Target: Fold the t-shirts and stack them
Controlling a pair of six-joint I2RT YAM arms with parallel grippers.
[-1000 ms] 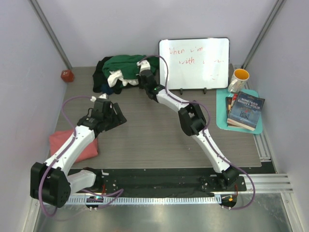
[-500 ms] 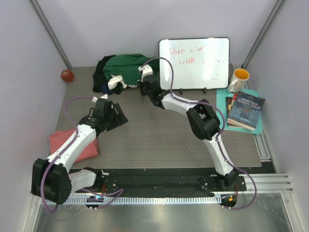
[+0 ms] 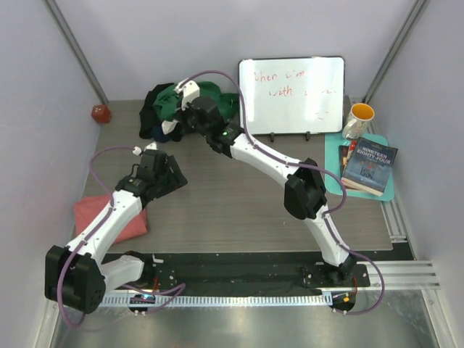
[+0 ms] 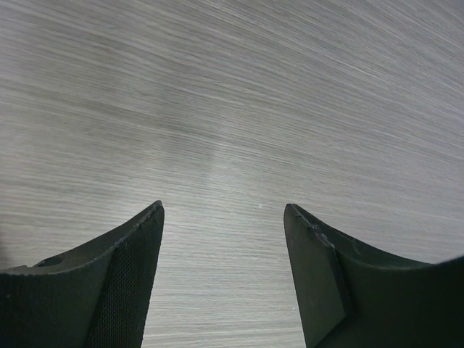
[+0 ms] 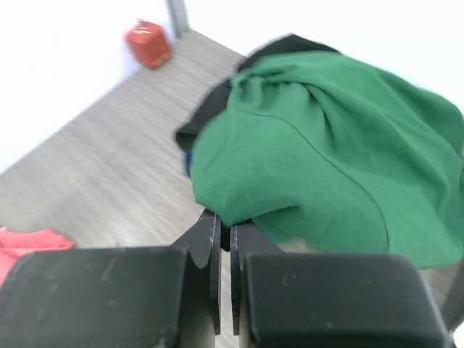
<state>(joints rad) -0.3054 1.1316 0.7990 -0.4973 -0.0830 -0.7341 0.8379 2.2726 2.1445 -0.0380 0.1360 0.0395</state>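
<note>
A dark green t-shirt (image 3: 168, 101) lies crumpled on a heap at the back of the table, over a black t-shirt (image 3: 148, 117) and a bit of white t-shirt (image 3: 169, 127). My right gripper (image 3: 183, 122) is shut on an edge of the green t-shirt (image 5: 326, 145); in the right wrist view the right gripper (image 5: 224, 217) pinches the cloth at its tips. A folded salmon pink t-shirt (image 3: 98, 217) lies at the near left. My left gripper (image 3: 174, 175) hovers open over bare table, and the left gripper (image 4: 223, 210) has nothing between its fingers.
A small red boxy object (image 3: 101, 113) sits at the back left corner. A whiteboard (image 3: 291, 94) stands at the back. At the right, a mug (image 3: 358, 118) and books (image 3: 370, 168) rest on a teal mat (image 3: 332, 156).
My right gripper has swung left across the heap, dragging the green t-shirt's edge with it. The left arm has barely shifted.
</note>
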